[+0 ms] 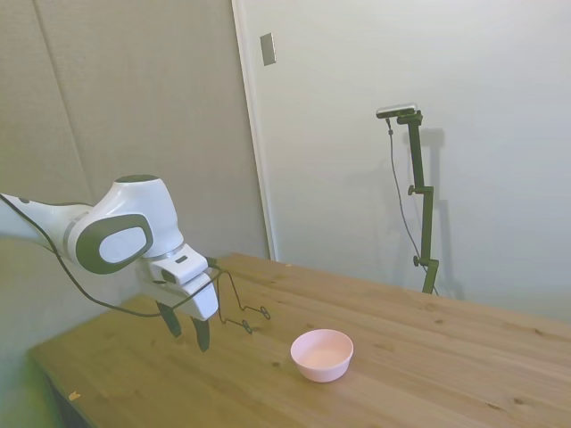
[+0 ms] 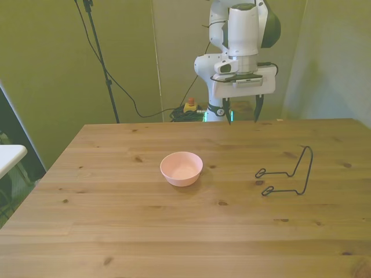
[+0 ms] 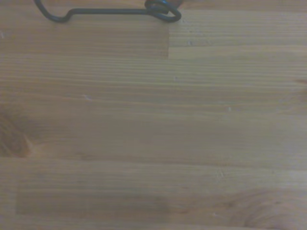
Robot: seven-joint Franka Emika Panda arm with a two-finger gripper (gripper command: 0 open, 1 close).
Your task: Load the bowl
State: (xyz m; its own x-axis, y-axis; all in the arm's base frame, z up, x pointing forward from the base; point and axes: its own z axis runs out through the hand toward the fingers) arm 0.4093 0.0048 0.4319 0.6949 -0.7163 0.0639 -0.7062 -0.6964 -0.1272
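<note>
Gripper up and spread, holding nothing; bowl waiting out on the table.

From the side, the gripper (image 1: 188, 332) hangs above the wooden table (image 1: 428, 357) with its 2 fingers spread and nothing between them; the pink bowl (image 1: 322, 354) sits upright and apart from it, further out along the arm's reach, while the thin wire rack (image 1: 239, 308) stands just beyond the fingers. In the front view the gripper (image 2: 242, 109) hovers near the far edge, the bowl (image 2: 181, 168) lying nearer the camera and toward the front view's left, the rack (image 2: 288, 172) nearer the camera toward the right, well apart from the bowl. The wrist view shows only bare planks and 1 foot of the rack (image 3: 110, 12). I'd judge the reach comes next: line up over the bowl's rim, descend straight, and pinch 1 wall so it doesn't skate away.
</note>
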